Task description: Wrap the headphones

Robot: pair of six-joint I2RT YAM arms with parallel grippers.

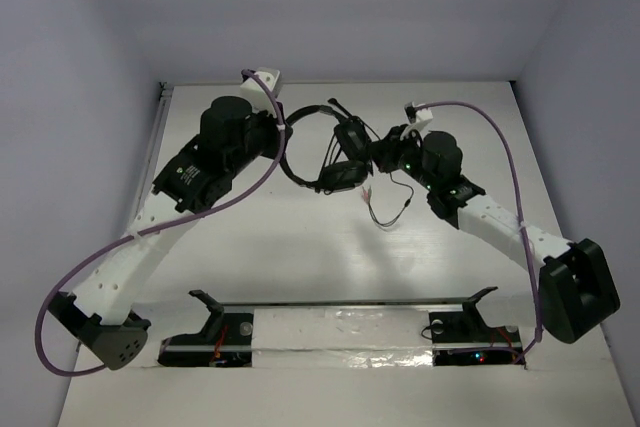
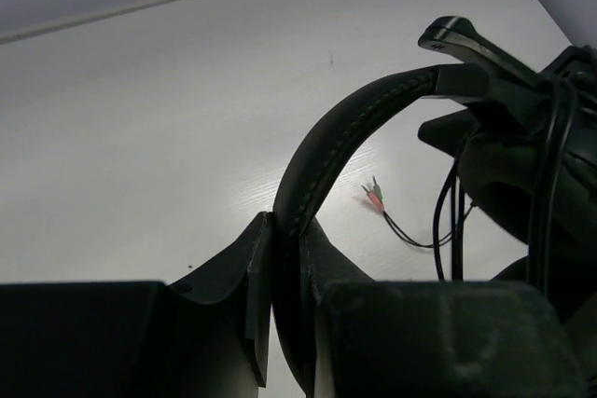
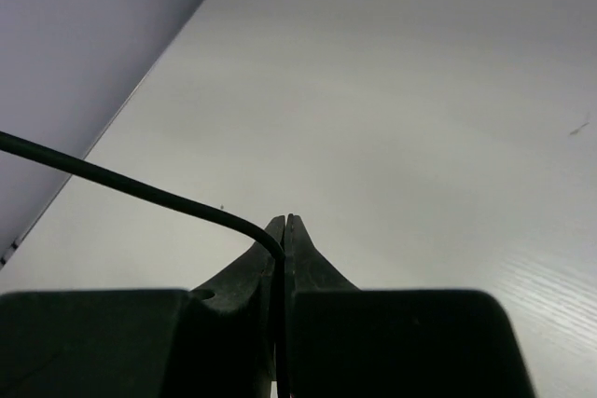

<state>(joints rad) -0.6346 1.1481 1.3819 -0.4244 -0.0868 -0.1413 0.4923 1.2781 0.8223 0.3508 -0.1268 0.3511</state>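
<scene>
The black headphones [image 1: 345, 152] are held up over the table's middle back, earcups [image 2: 522, 174] bunched together. My left gripper [image 1: 287, 139] is shut on the arched headband [image 2: 326, 156], which rises from between its fingers [image 2: 289, 230]. Just right of the earcups, my right gripper [image 1: 385, 154] is shut on the thin dark cable [image 3: 140, 191]. The cable bends down between the closed tips [image 3: 284, 223] and runs off to the left. A slack loop of cable [image 1: 395, 209] lies on the table toward the near side, and the small reddish plug [image 2: 375, 198] rests flat on the white surface.
Thick purple robot cables [image 1: 515, 177] arc over both arms. White walls close the table at the left [image 1: 160, 117] and back. A black rail with brackets [image 1: 345, 304] runs along the near edge between the arm bases.
</scene>
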